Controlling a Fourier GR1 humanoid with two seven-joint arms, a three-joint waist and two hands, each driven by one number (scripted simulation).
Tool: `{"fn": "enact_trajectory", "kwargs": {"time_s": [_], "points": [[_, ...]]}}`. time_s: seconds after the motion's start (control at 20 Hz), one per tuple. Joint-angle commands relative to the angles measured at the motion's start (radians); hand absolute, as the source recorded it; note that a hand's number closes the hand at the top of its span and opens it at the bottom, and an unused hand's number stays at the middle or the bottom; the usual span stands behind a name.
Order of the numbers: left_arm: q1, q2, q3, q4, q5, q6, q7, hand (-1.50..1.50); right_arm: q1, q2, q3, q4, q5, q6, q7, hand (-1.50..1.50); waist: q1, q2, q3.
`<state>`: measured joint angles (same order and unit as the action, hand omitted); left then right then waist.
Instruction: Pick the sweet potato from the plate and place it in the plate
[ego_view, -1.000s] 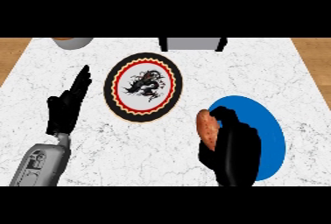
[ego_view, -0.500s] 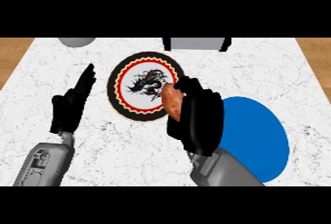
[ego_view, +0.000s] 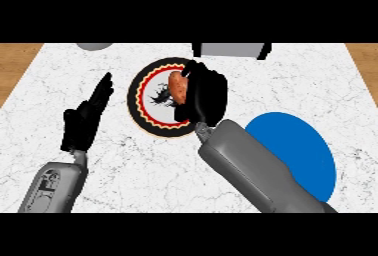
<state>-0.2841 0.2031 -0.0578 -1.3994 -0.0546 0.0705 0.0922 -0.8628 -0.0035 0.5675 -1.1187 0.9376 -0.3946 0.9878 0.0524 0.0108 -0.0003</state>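
Now right hand (ego_view: 203, 97) fingers curl round the potato (ego_view: 178, 86) above the patterned plate (ego_view: 148, 107); opening tilted could roll it off; left hand (ego_view: 85, 120) rests open

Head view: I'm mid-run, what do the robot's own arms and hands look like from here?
Both forearms are grey, smooth, rounded shells. The left forearm shows recessed panel detailing near the lower edge; the right forearm is plain. Each ends in a black hand with fingers and thumb: left hand, right hand. No cables visible.
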Motion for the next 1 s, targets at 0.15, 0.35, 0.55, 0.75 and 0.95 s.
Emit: {"fn": "enact_trajectory", "kwargs": {"time_s": [0.15,0.35,0.55,0.75,0.95], "points": [[-0.028,0.0,-0.005,0.028,-0.001,-0.029,-0.025,0.0,-0.193,0.003,0.069,0.355,-0.149,-0.048,0.049,1.5,0.047,0.014,-0.001],[-0.05,-0.01,-0.019,0.009,-0.007,-0.029,-0.003,0.0,-0.167,0.003,0.042,0.436,-0.263,-0.137,0.028,1.5,0.072,0.022,0.0],[-0.073,-0.016,-0.022,0.015,-0.011,-0.028,0.008,0.0,-0.12,0.003,0.008,0.48,-0.375,-0.229,-0.085,-1.5,0.072,0.027,0.002],[-0.092,-0.043,-0.031,0.032,-0.024,-0.008,-0.002,0.0,-0.124,0.003,0.054,0.51,-0.445,-0.294,-0.139,-1.5,0.083,0.028,0.001],[-0.081,-0.055,-0.037,0.056,-0.029,-0.004,-0.007,0.0,-0.159,0.003,0.002,0.467,-0.523,-0.393,-0.243,-1.5,0.077,0.027,0.002]]}}
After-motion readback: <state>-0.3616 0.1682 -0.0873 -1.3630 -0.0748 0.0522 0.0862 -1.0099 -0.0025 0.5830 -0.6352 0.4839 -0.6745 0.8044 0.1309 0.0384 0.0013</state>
